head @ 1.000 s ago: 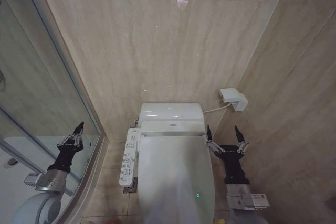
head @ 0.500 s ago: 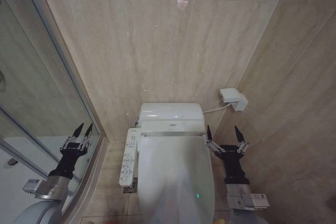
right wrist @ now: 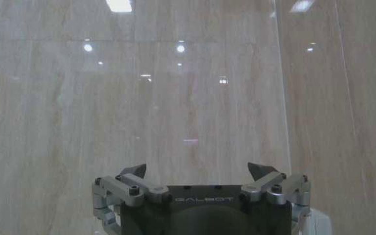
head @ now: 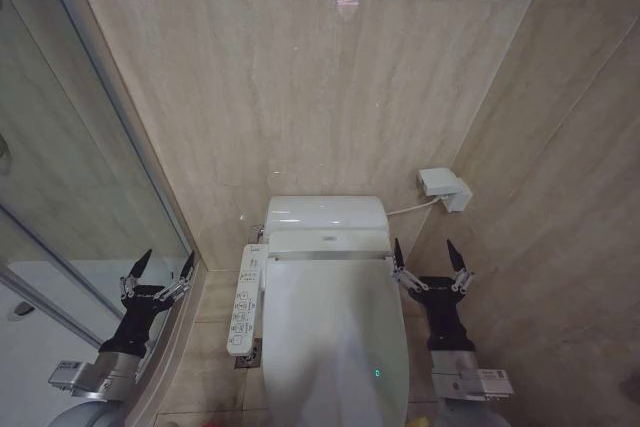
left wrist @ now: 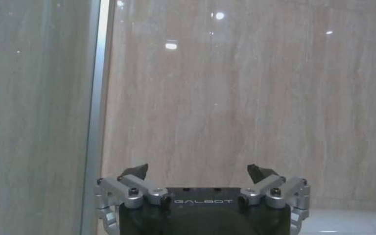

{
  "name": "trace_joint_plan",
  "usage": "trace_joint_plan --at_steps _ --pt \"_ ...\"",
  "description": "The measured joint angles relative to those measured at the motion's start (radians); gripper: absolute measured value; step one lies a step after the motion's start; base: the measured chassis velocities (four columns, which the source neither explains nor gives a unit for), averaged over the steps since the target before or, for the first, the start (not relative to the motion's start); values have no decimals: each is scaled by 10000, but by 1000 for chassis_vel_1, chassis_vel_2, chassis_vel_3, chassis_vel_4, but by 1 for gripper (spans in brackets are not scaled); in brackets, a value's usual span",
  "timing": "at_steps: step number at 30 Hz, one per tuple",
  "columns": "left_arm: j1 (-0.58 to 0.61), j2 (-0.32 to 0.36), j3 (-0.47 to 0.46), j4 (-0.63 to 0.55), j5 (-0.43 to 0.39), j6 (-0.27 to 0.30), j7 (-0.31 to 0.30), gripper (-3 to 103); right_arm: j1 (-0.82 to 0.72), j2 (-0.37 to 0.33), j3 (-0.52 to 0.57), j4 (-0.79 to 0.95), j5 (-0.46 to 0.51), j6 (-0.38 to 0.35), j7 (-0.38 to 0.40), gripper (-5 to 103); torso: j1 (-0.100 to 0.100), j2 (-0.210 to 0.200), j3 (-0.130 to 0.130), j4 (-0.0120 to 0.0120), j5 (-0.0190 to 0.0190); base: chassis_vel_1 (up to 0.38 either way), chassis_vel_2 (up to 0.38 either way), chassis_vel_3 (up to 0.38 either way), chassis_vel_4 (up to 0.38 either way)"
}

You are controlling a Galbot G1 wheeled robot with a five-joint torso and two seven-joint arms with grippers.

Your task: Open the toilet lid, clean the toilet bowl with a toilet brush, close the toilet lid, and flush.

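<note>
I find the toilet lid (head: 335, 332) shut over the bowl, lying between my two grippers; no step of the task is done. My left gripper (head: 158, 275) and right gripper (head: 432, 262) both hang spread and empty beside it.

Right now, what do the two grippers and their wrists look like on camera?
Both match: the left gripper and right gripper have black bodies with thin dark pointed fingers on silver metal linkages. The wrist views show GALBOT lettering on the black housing. Behind each sits a silver-grey wrist block; the left arm has a rounded pale grey casing.
</note>
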Motion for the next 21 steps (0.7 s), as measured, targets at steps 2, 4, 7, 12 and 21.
trace_joint_plan --at_steps 2,4,7,12,21 --pt "-32 -6 30 39 0 4 -57 90 0 0 0 0 0 0 0 100 0 0 0 0 0 0 0 0 0" --pt "-90 -11 75 71 -42 75 -150 100 0 0 0 0 0 0 0 100 0 0 1 0 0 0 0 0 0" --pt "-141 -12 101 87 -131 113 -183 100 0 0 0 0 0 0 0 100 0 0 1 0 0 0 0 0 0" --pt "-209 -33 154 62 -423 308 -241 103 0 0 0 0 0 0 0 100 0 0 0 0 0 0 0 0 0" --pt "-302 -54 291 -224 2 1206 -743 98 0 0 0 0 0 0 0 100 0 0 0 0 1 0 0 0 0"
